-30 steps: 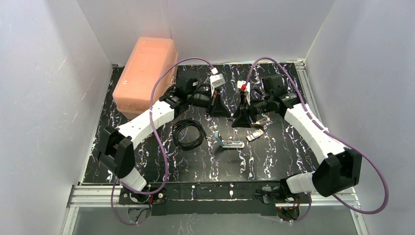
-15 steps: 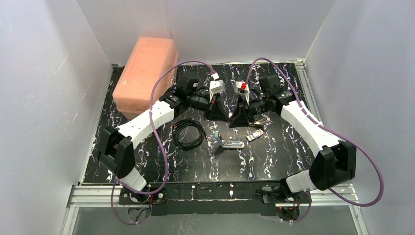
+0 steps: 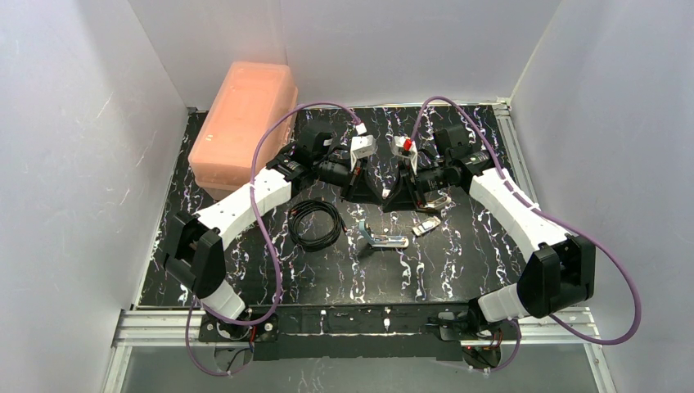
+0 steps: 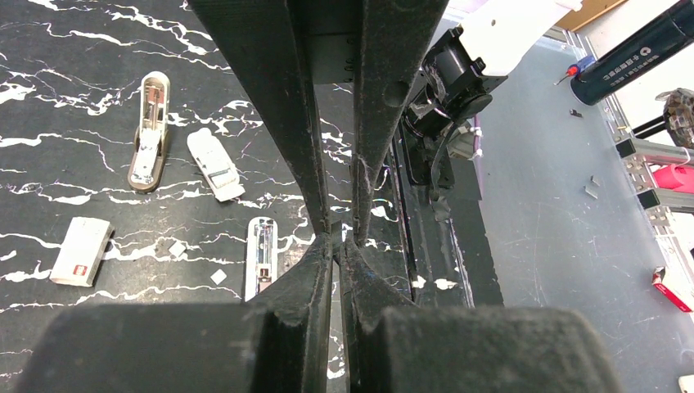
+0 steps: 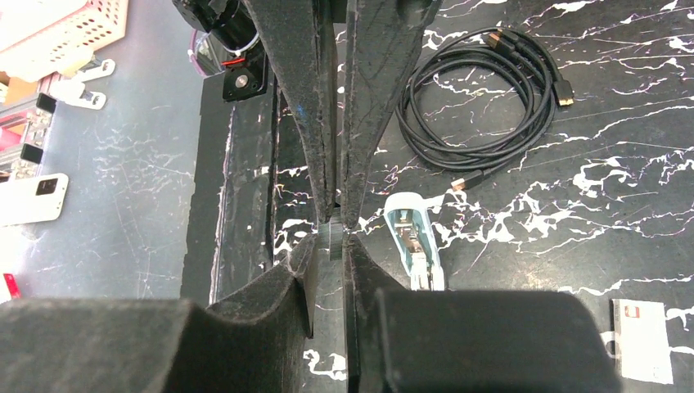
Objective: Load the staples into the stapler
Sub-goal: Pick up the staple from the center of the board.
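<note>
Tip-to-tip meeting of the 2 grippers over the black marbled table [image 3: 458, 270]. Against the top view of 1 second earlier, the right arm has edged only slightly toward frame centre. The right gripper [image 5: 330, 246] is nose to nose with the left gripper [image 4: 335, 239], just above the middle of the top view; the left arm has shifted only slightly. Over the same interval the right jaws have narrowed from a clear gape to a slit. In the right wrist view a small grey stub sits in that slit at frame centre. It projects from the tips of the left fingers, which enter from the top edge pressed together. The stub is judged to be the staples [image 5: 331, 238], pinched by the fully closed left jaws, though it is too small to confirm. Whether the right pads already press on it cannot be told. The stapler [image 3: 385, 240] lies on the table at lower centre of the top view, below the meeting point and just right of the coiled black cable [image 3: 315, 223]. It is apart from both grippers, with its silver channel exposed. A white block [image 4: 82, 250] lies at the left edge of the left wrist view, untouched. Reading: the change marks a transfer of the staples from left to right in progress. Loading has not begun, and the left jaws should not part until the right grip is firm, or the strip may drop.
</note>
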Controlling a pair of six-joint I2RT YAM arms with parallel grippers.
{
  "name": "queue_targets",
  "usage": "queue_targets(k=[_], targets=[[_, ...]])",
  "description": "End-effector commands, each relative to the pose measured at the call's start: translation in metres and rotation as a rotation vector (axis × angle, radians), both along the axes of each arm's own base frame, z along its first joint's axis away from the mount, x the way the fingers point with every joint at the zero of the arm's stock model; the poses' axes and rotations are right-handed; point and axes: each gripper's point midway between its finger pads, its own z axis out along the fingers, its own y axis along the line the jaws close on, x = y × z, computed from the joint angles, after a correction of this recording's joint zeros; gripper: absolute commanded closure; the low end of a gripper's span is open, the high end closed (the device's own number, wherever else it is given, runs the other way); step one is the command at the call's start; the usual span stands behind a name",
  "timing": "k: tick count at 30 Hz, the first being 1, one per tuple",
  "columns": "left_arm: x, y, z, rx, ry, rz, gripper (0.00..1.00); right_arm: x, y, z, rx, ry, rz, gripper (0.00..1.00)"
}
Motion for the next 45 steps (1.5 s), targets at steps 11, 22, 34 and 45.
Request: queue_targets(k=[11, 22, 34, 45], targets=[[0.005, 0.000, 0.011, -0.008, -0.045, 0.008, 1.00, 0.000, 0.002, 0.009, 0.016, 0.024, 0.016, 0.86], [0.005, 0.002, 0.009, 0.012, -0.058, 0.014, 0.88, 0.004, 0.003, 0.008, 0.000, 0.015, -0.001, 0.93], [0.010, 0.006, 0.025, 0.019, 0.029, 0.110, 0.46, 0.013, -0.007, 0.002, -0.077, -0.099, -0.036, 0.96], [0.031, 0.006, 0.018, 0.126, 0.650, 0.406, 0.30, 0.050, -0.029, 0.013, -0.182, -0.428, -0.196, 0.97]])
